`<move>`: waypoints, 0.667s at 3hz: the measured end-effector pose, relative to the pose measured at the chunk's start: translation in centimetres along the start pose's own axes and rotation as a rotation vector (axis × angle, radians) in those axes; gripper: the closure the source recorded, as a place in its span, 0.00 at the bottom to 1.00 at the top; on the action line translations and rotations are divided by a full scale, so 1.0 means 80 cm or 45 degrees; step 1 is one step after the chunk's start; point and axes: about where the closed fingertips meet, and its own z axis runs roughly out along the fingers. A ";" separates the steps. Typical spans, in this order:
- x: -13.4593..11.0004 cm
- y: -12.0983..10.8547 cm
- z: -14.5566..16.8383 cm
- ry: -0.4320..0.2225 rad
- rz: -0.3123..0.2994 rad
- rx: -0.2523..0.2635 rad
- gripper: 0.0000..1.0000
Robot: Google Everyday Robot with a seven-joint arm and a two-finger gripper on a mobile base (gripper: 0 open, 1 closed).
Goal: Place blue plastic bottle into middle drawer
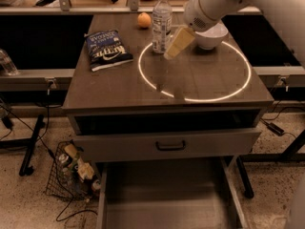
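arm [259, 1]: we reach in from upper right, white, sloping down-left | wrist [206, 11]: rounded white housing, just above-right of our gripper | gripper [170, 52]: tan; tilted; tip pointing down-left, hanging free
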 end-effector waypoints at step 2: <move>-0.012 -0.048 0.061 -0.242 0.108 0.050 0.00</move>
